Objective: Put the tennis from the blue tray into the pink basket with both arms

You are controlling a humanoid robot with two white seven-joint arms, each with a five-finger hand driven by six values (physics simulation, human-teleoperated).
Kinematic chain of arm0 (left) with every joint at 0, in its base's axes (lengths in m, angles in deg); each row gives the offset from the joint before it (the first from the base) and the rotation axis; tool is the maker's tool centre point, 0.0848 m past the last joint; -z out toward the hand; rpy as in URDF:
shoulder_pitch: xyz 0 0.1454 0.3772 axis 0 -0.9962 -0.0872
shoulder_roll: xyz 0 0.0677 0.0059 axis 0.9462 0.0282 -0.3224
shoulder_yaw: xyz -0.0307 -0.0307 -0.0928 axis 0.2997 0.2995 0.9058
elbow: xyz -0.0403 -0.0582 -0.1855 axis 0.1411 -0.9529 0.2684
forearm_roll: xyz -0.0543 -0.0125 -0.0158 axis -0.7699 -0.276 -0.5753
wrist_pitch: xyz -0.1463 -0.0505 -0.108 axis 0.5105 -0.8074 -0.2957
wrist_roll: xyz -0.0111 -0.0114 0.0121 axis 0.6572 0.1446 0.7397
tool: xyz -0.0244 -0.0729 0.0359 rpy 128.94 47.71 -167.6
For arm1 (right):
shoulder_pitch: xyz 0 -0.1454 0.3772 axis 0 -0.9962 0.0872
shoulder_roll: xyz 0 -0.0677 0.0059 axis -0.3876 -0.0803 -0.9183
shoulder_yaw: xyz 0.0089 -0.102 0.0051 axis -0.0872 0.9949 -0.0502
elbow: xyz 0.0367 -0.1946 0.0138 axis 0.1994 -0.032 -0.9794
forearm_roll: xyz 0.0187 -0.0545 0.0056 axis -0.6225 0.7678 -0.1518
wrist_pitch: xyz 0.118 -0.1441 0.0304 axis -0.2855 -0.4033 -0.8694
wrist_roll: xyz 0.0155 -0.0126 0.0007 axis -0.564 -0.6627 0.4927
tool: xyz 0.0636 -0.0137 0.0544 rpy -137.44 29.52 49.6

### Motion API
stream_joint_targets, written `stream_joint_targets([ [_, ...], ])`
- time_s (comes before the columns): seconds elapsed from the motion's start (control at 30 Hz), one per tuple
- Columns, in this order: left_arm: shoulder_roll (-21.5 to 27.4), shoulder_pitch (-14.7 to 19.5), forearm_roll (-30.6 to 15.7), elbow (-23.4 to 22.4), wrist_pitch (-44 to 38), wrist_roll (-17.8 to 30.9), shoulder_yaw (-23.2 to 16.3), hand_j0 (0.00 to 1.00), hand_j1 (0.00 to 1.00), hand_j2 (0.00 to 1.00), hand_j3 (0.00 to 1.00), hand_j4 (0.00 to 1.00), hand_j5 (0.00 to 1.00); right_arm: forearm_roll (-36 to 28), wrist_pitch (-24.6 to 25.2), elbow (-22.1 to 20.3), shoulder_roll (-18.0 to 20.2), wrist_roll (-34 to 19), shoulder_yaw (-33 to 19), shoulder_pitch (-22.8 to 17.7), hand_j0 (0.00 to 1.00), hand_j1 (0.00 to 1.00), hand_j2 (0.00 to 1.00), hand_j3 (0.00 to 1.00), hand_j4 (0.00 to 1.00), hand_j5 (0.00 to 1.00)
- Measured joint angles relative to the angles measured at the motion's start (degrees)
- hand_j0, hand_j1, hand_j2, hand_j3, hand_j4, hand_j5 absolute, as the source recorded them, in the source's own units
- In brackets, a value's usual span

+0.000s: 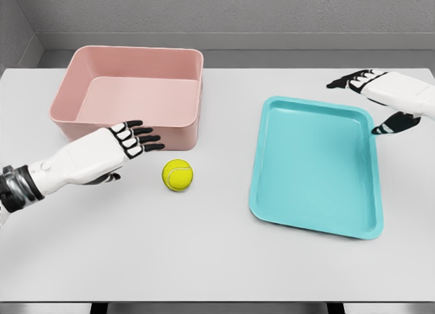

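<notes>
A yellow-green tennis ball (177,175) lies on the white table, between the pink basket (129,127) and the blue tray (316,168). The tray holds nothing. My left hand (132,141) reaches in from the lower left, fingers spread and open, just up-left of the ball and in front of the basket's near wall, not touching the ball. My right hand (370,100) hovers open at the tray's far right corner, fingers extended, holding nothing.
The basket stands at the back left and shows nothing inside. The white table (204,253) stretches wide in front of ball and tray. A grey wall runs behind the table's far edge.
</notes>
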Motion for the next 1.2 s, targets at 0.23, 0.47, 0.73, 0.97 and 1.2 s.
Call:
stream_joint_targets([
  [0.23,-0.4,2.5,1.5,0.5,0.0,0.9,-4.2,1.0,1.0,1.0,1.0,1.0,1.0,0.0,-0.1,0.5,-0.2,-0.1,-0.1,-0.3,1.0,1.0,1.0,1.0,1.0,1.0],
  [0.47,-0.8,6.9,3.4,0.6,0.0,1.3,-8.6,1.0,1.0,1.0,1.0,1.0,1.0,0.1,0.0,0.2,-0.5,-0.2,-0.2,-0.1,1.0,1.0,1.0,1.0,1.0,1.0],
  [0.73,-0.8,12.8,7.7,0.7,0.0,2.0,-12.5,1.0,1.0,1.0,1.0,1.0,1.0,0.0,-0.2,0.2,-0.5,-0.2,-0.2,-0.2,1.0,1.0,1.0,1.0,1.0,1.0],
  [0.97,-0.8,15.0,12.2,0.7,0.0,3.7,-16.1,1.0,1.0,1.0,1.0,1.0,1.0,0.0,-0.2,0.2,-0.5,-0.2,-0.2,-0.2,1.0,1.0,1.0,1.0,1.0,1.0],
  [1.2,-0.7,16.7,13.0,0.7,0.0,5.1,-16.9,1.0,1.0,1.0,1.0,1.0,1.0,0.0,-0.2,0.1,-0.5,-0.2,-0.2,-0.2,1.0,1.0,1.0,1.0,1.0,1.0],
])
